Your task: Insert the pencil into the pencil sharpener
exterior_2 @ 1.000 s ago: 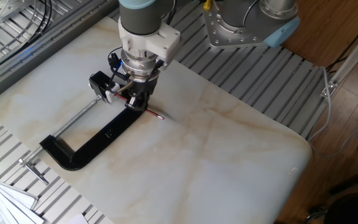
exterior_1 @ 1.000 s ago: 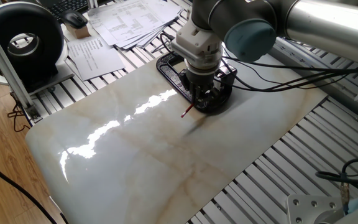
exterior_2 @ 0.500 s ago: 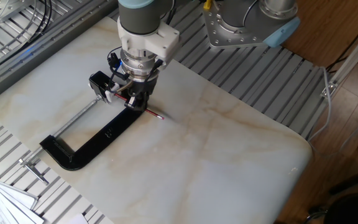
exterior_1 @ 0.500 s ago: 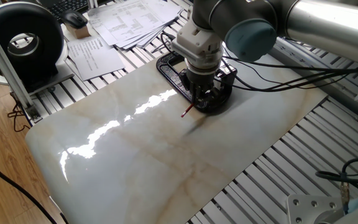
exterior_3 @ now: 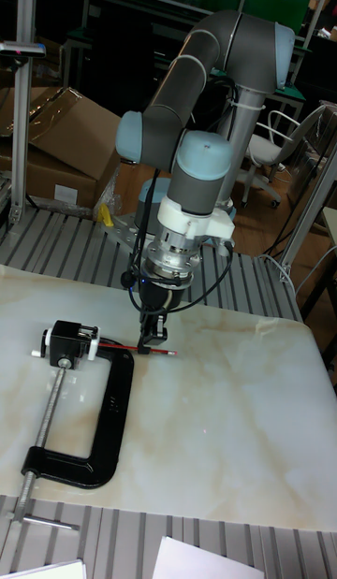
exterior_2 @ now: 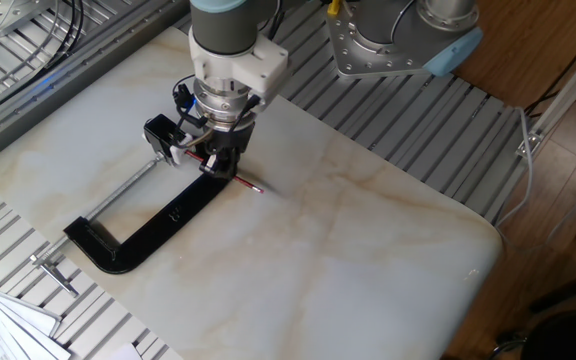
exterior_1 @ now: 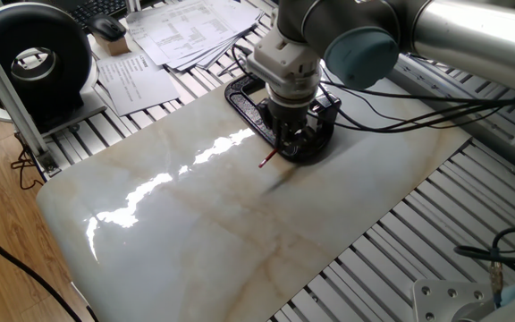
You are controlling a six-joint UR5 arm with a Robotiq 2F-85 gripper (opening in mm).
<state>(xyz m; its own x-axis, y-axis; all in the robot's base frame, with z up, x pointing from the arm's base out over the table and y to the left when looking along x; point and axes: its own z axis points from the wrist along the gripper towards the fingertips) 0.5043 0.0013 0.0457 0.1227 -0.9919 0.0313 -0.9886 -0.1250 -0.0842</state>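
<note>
Dark-red pencil (exterior_3: 131,348) is staying pinched in the jaws of the gripper (exterior_3: 150,337), barely shifting toward the sharpener (exterior_3: 68,341); insertion is seemingly stalling or nearly finishing.

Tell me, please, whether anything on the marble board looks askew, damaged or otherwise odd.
Nothing stands out. The claw holds the pencil level, pointing at the pencil sharpener, which sits at the screw end of the black C-clamp. No spills or damage visible.

A black C-shaped clamp (exterior_2: 138,235) lies flat on the marble-patterned desk (exterior_2: 348,270). Loose printed papers (exterior_1: 181,31) lie beyond the desk's edge, near a round black fan (exterior_1: 34,58). Cardboard boxes (exterior_3: 61,153) stand behind.
</note>
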